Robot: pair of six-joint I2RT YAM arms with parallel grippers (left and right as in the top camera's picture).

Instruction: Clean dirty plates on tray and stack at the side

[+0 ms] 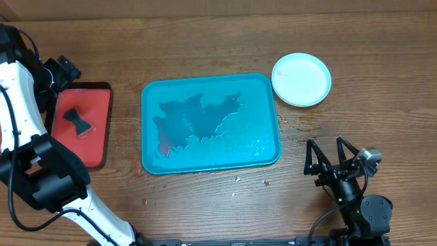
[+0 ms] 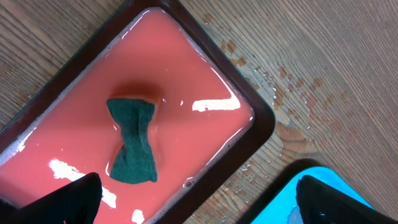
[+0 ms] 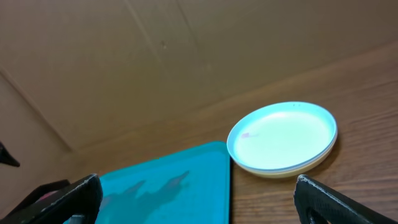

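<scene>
Tray (image 1: 210, 87): centre of table (image 1: 205, 48), its floor wet, with dark irregular patches and a reddish smear at its lower-left corner.

Plates (image 1: 301, 79): stacked on the table just beyond the tray's far-right corner, touching its rim. The top plate is pale, with a small pinkish mark near its left edge. A yellowish rim shows beneath it in the right wrist view.

Red tray (image 1: 102, 130): left of the tray, filled with pink liquid. A dark green sponge (image 1: 78, 123) lies in its middle.

Left hand (image 2: 205, 199): above the red tray, fingers apart, holding nothing.

Right hand (image 1: 324, 143): near the tray's near-right corner, fingers spread wide, holding nothing.

Droplets and specks lie on the table around the tray.
</scene>
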